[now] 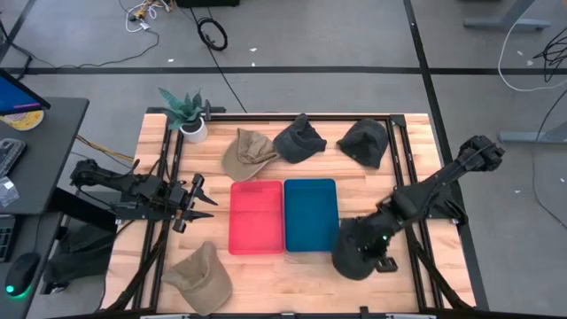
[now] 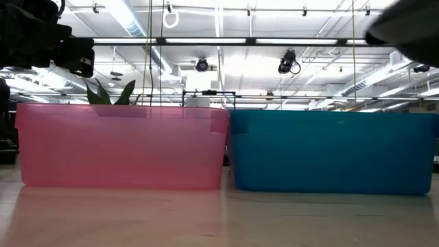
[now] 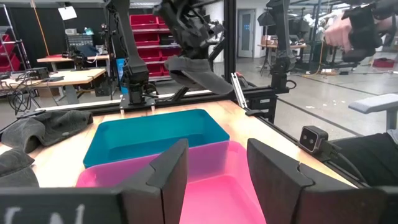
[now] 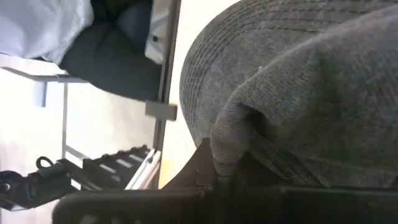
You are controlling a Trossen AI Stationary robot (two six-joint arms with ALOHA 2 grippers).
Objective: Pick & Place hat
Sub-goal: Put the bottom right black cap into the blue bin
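Near the table [image 1: 390, 275] front edge, just right of the blue bin [image 1: 310, 215], the right gripper [image 1: 379, 245] is clamped on the dark grey hat [image 1: 354, 250], lifted clear in the left wrist view. Carry it level over the bin so the brim clears the rim before release. The left gripper [image 1: 199, 202] waits open beside the pink bin [image 1: 257, 217].

You're in a robotics lab/workshop w/ an industrial feel: bare concrete floor [image 1: 354, 35] w/ loose cables [image 1: 211, 34], strip lights [image 2: 130, 17] on an open ceiling, red storage bins [image 3: 144, 28] on shelving, workbenches [image 3: 59, 71] in the bkgd.
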